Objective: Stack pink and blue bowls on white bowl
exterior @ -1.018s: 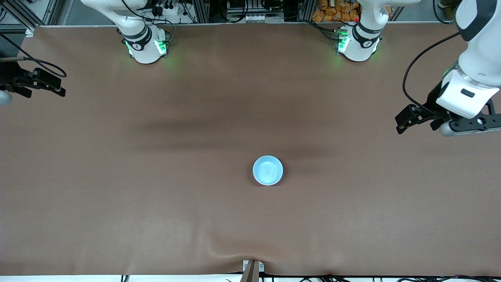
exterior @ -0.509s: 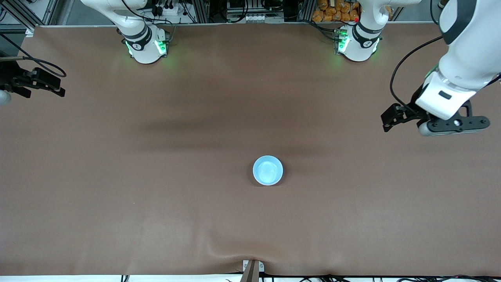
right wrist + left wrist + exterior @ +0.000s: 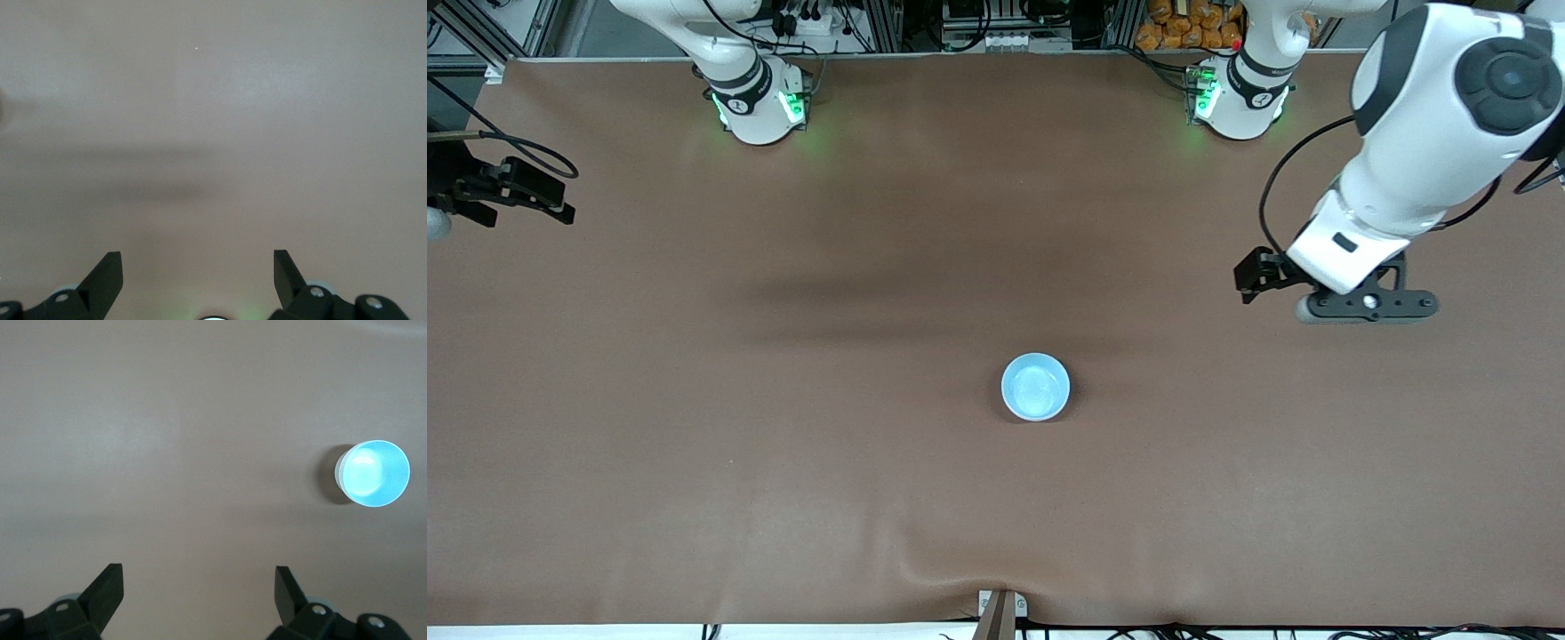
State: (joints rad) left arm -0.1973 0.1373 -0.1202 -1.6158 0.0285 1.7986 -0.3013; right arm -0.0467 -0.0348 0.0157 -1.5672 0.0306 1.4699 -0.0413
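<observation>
A light sky blue bowl [image 3: 1035, 387] stands upright on the brown table, about midway between the two ends. It also shows in the left wrist view [image 3: 373, 473], where a pale wall shows under its rim. No pink bowl or white bowl shows as a separate thing in any view. My left gripper [image 3: 1365, 305] hangs open and empty [image 3: 199, 585] over bare table toward the left arm's end, well apart from the bowl. My right gripper [image 3: 198, 267] is open and empty over bare table at the right arm's end, mostly out of the front view.
The brown table cover [image 3: 783, 444] has a small ridge near its edge closest to the front camera [image 3: 925, 569]. The two arm bases [image 3: 760, 102] [image 3: 1240, 98] stand along the table edge farthest from the front camera.
My left arm has swung in from the table's end toward the middle, bringing its open gripper closer to the blue bowl. The right arm and the bowl have not moved.
</observation>
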